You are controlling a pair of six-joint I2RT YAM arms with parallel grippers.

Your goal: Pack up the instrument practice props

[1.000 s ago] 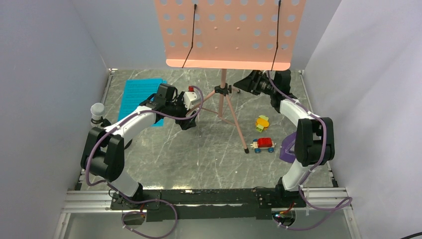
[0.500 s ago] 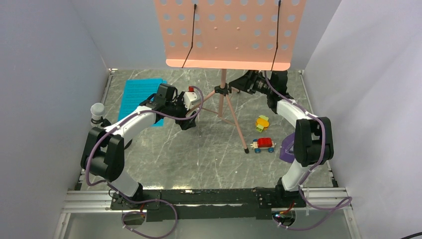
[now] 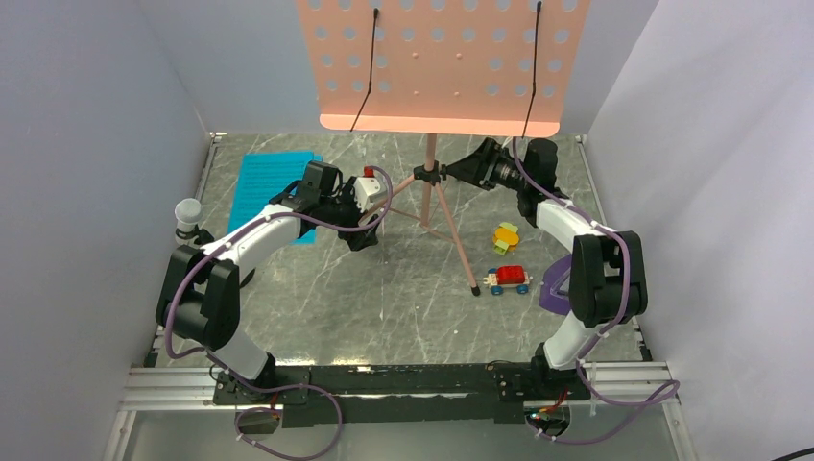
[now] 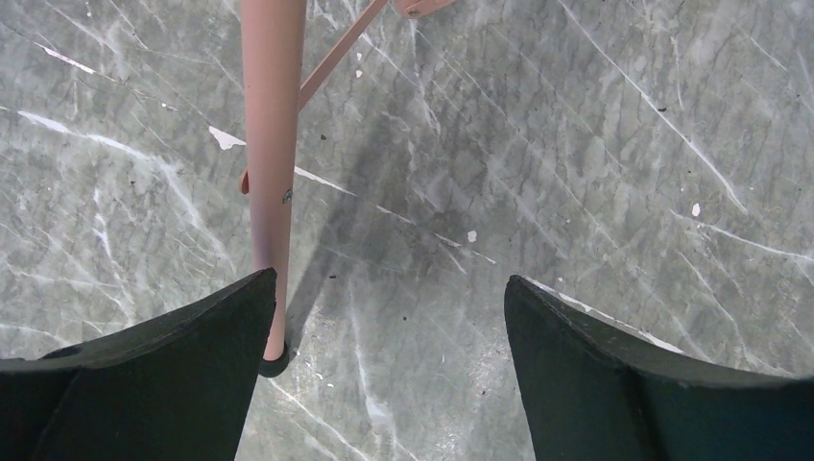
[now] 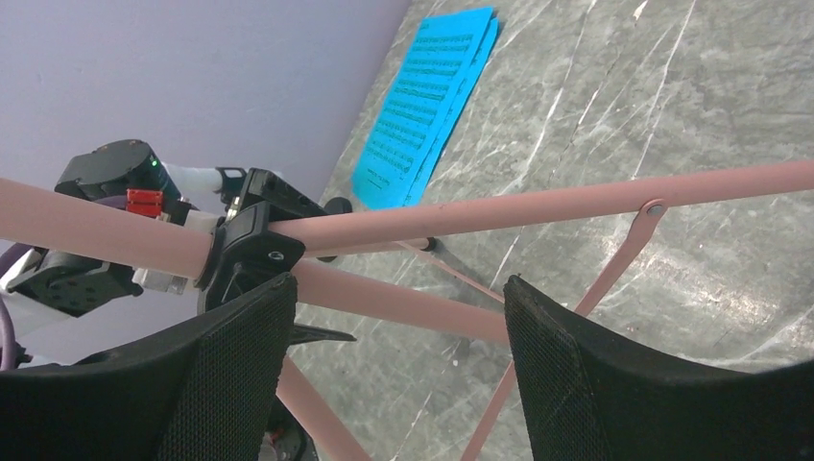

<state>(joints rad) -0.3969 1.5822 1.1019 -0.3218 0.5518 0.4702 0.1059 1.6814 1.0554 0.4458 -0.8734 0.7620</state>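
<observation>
**Both pincers are gaping beside the pink stand**

The salmon-pink music stand (image 3: 430, 67) is standing upright on its tripod at the back middle of the marble table (image 3: 384, 307), with its perforated desk facing the arms.

The left gripper (image 4: 389, 384) is hanging wide open just above the table and is gripping nothing. One stand leg (image 4: 269, 144) is running down just beside its left finger; whether they are touching cannot be told.

The right gripper (image 5: 398, 384) is also spreading its jaws wide and holding nothing. It is pointing at the black hub (image 3: 431, 175) where the legs meet the pole, with pink tubes crossing just ahead of its fingers.

The cyan sheet-music pages (image 3: 269, 187) are lying flat at the back left. The purple metronome (image 3: 555, 286) is sitting by the right arm, near a red toy car (image 3: 508, 279) and a yellow-orange toy (image 3: 506, 236).
</observation>
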